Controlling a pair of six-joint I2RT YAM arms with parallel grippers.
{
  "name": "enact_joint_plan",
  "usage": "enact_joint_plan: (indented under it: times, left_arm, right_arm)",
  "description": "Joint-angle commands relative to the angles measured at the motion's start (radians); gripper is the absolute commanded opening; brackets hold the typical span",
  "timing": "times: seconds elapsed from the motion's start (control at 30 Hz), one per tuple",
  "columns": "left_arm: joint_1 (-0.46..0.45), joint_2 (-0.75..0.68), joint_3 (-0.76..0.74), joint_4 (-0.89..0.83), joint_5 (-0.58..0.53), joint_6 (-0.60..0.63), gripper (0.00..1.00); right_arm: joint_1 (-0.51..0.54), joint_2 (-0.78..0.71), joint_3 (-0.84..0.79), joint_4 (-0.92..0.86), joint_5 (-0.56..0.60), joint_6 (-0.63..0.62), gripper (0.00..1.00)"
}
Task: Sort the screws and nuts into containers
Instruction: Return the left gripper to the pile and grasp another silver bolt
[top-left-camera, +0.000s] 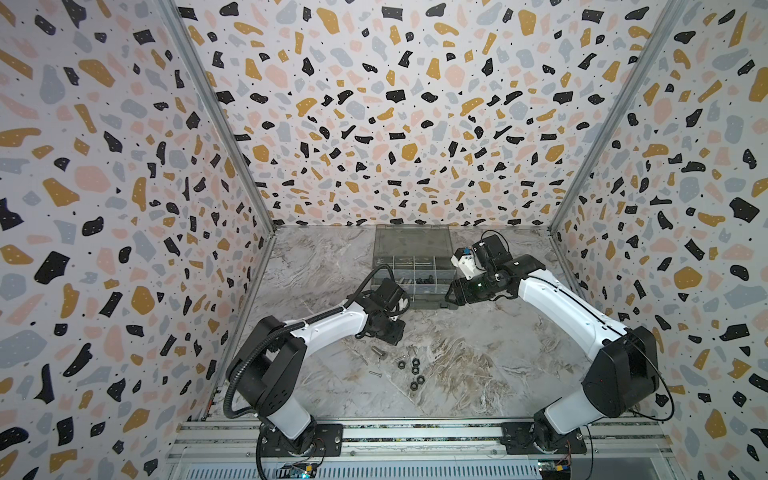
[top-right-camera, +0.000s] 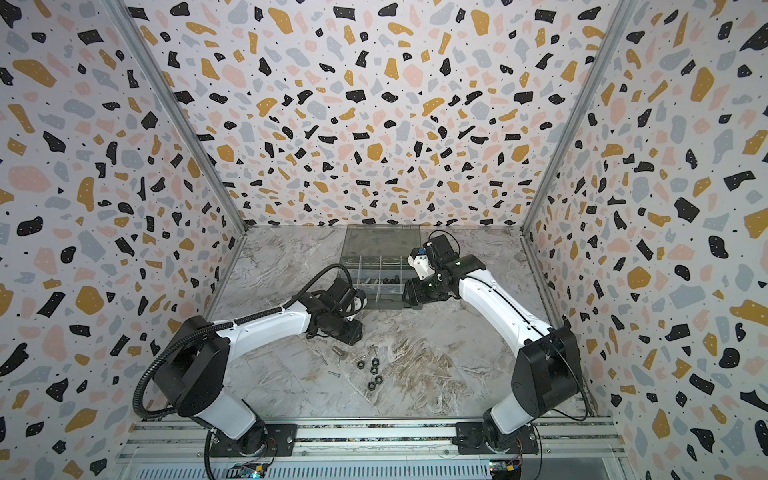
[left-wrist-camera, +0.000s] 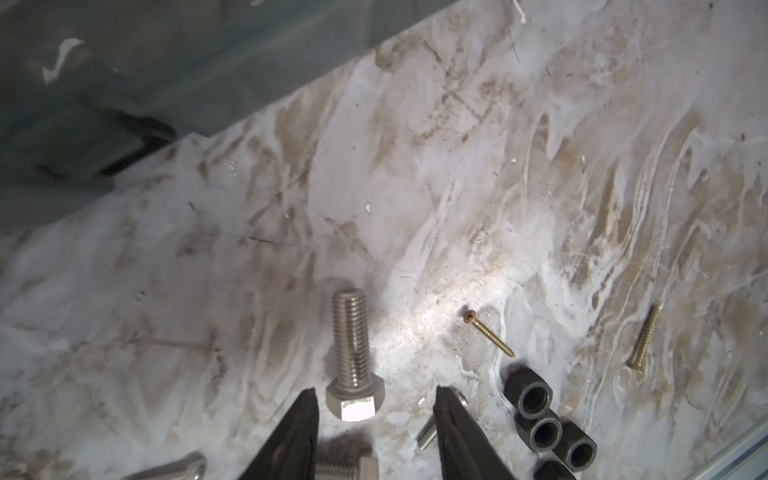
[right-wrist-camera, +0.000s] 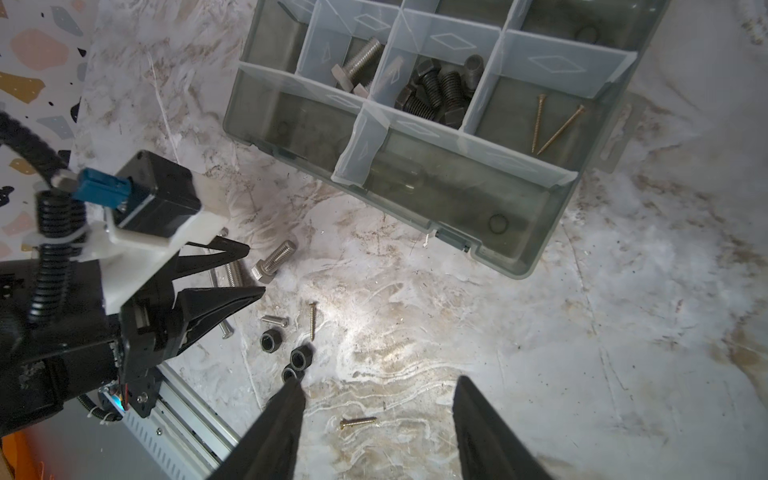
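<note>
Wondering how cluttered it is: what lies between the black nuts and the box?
In the right wrist view, a brass screw and a small silver screw lie right beside the nuts; then bare table up to the box.

I see white wall panels speckled with black, mustard, pink and grey terrazzo blotches (top-left-camera: 374, 104) across the upper frame in both top views. At lower centre the grey-white marbled tabletop (top-left-camera: 478, 353) has brown veins. The small hexagonal metal nuts (top-left-camera: 414, 370) are black, and the hex-head steel bolt (left-wrist-camera: 352, 357) is shiny silver. In the translucent smoky-grey plastic organiser box (right-wrist-camera: 519, 232) are black threaded bolts (right-wrist-camera: 436, 91) and brass-gold thin screws (right-wrist-camera: 557, 129).
</note>
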Motion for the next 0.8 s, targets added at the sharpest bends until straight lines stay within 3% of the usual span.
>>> enact_joint_plan:
  times: [0.0,0.4,0.6,0.77]
  left_arm:
    - [-0.002,0.011,-0.008,0.036,0.006,-0.016,0.45]
    - [-0.006,0.111,-0.007,0.049,-0.010,0.003,0.40]
    - [-0.006,0.154,0.018,0.032,-0.012,0.018,0.20]
    - [-0.006,0.164,0.051,-0.006,-0.014,0.036,0.11]
  right_arm:
    - [0.003,-0.053,-0.022,-0.010,-0.001,0.011,0.60]
    - [0.001,-0.131,-0.076,-0.029,0.039,0.030,0.60]
    - [0.001,-0.154,-0.084,-0.038,0.057,0.037,0.60]
    - [-0.002,-0.156,-0.076,-0.044,0.063,0.036,0.60]
